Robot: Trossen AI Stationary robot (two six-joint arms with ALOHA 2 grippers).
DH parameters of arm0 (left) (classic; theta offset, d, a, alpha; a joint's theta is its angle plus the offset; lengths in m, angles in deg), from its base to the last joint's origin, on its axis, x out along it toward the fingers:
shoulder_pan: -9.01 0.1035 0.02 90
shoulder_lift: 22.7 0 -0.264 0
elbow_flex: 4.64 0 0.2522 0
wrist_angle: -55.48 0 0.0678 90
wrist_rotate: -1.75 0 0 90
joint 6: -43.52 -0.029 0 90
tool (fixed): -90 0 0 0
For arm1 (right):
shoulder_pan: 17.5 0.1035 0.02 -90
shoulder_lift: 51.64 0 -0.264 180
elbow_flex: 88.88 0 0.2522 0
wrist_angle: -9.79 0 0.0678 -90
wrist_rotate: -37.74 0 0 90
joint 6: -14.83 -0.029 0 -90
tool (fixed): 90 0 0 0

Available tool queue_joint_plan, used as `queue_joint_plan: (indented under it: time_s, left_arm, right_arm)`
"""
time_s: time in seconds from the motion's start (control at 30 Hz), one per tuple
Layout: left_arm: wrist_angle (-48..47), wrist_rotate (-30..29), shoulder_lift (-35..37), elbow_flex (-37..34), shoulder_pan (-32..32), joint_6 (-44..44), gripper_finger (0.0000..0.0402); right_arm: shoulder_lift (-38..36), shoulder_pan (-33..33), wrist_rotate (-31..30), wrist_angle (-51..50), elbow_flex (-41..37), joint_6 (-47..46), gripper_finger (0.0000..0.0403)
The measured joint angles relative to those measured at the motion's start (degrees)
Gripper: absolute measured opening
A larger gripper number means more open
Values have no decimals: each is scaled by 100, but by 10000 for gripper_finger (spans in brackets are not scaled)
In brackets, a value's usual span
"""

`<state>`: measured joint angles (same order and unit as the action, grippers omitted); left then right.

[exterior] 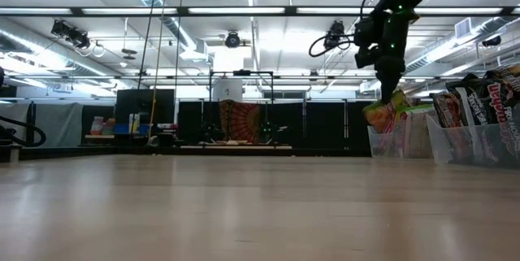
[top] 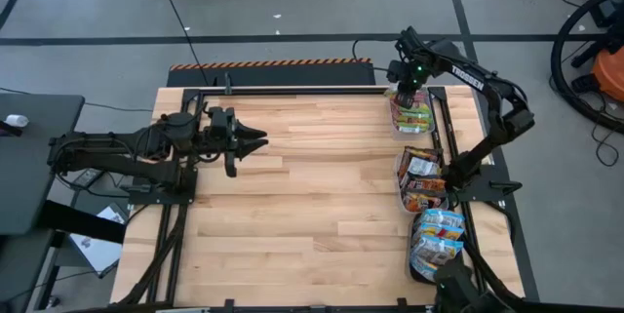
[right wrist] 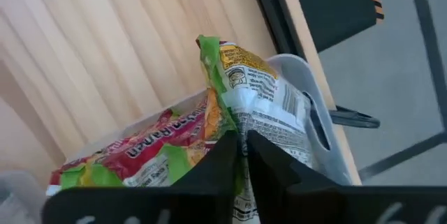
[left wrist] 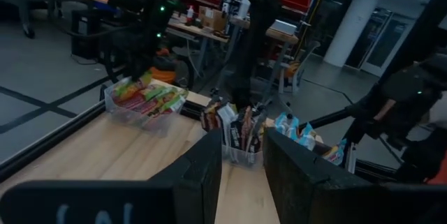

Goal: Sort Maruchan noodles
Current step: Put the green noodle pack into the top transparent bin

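Now right tool (right wrist: 241, 155) pinching green noodle packet (right wrist: 255, 91) above far tray (right wrist: 318, 123); left tool (top: 255, 138) half-open, idle.

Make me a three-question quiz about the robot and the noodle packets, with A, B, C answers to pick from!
1. Where is the right pincer?
A. Over the far tray, the one with green and pink packets
B. Over the bare middle of the table
C. Over the nearest tray

2. How many trays of packets stand along the table's right edge?
A. One
B. Three
C. Six

3. What is the left pincer doing?
A. Gripping a blue packet
B. Pressing on a tray
C. Hanging open with nothing in it

Answers:
1 A, the high view shows it above the far tray, pinching a green packet.
2 B, the far tray, the middle tray and the near tray stand in a row.
3 C, its fingers stand apart over bare wood.
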<state>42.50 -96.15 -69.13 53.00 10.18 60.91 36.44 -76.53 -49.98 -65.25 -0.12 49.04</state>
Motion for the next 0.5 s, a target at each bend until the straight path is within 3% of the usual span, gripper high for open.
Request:
queue_joint_plan:
  time_s: [0.13, 0.3, 0.5]
  left_arm:
    - [-2, -10, 0, 0, 0, -2, 109]
    - [-7, -13, 0, 0, 0, -65, 109]
    - [-11, -86, 0, 0, 0, -219, 109]
  right_arm:
    - [-164, 30, 36, 108, 0, 21, 68]
    - [-446, 29, -997, 5, 0, -110, 79]
    - [-1122, 230, -418, -301, 0, -385, 79]
